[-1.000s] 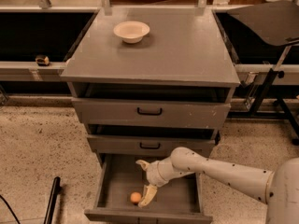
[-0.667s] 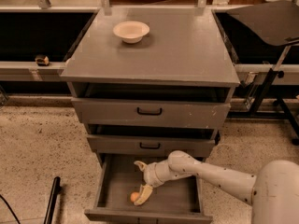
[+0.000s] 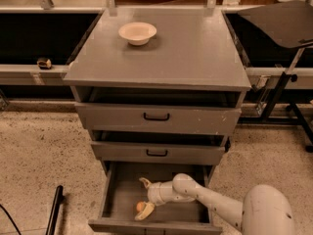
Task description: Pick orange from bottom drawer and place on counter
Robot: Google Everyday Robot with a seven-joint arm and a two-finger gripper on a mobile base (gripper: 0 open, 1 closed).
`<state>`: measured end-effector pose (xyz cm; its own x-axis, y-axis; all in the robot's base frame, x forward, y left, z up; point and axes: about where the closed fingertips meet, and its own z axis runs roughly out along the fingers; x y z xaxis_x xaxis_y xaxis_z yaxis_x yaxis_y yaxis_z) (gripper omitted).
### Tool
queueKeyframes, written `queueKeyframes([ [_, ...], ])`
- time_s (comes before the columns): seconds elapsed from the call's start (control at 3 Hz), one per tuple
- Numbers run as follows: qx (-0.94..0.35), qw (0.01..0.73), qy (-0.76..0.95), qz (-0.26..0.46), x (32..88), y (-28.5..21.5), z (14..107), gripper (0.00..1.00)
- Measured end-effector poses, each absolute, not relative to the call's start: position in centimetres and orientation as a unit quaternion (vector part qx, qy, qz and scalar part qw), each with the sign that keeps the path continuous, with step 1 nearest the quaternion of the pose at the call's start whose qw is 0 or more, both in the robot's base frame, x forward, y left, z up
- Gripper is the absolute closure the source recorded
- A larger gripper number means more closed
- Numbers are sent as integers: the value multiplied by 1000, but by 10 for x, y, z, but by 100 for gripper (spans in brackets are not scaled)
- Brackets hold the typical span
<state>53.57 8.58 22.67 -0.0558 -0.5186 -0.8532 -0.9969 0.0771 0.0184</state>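
The bottom drawer (image 3: 117, 195) is pulled open, a plain grey box. The orange (image 3: 140, 206) lies on its floor near the front, left of centre. My gripper (image 3: 144, 198) reaches into the drawer from the right, on a white arm. Its fingers are spread open: the upper fingertip (image 3: 144, 182) points to the back, and the lower fingertip (image 3: 146, 213) lies right against the orange. The orange sits at the lower finger, not centred between the two. The counter (image 3: 195, 53) is the flat grey cabinet top above.
A cream bowl (image 3: 137, 33) stands on the counter's back left. Two shallower drawers with black handles (image 3: 156, 116) are slightly ajar above the bottom one. A black stand (image 3: 281, 82) is at the right, and a dark rod (image 3: 55, 209) lies on the speckled floor at the left.
My gripper has dropped lower in the drawer and shifted toward the front, so its lower finger now lies against the orange. The orange has hardly moved.
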Motion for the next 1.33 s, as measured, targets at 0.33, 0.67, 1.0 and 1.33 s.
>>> queueKeyframes([
  [0.33, -586, 348, 646, 344, 538, 95, 191, 0],
  [0.67, -580, 348, 650, 346, 539, 97, 179, 17],
  [1.0, -580, 348, 650, 346, 539, 97, 183, 41],
  [1.33, -564, 357, 655, 354, 540, 92, 166, 48],
])
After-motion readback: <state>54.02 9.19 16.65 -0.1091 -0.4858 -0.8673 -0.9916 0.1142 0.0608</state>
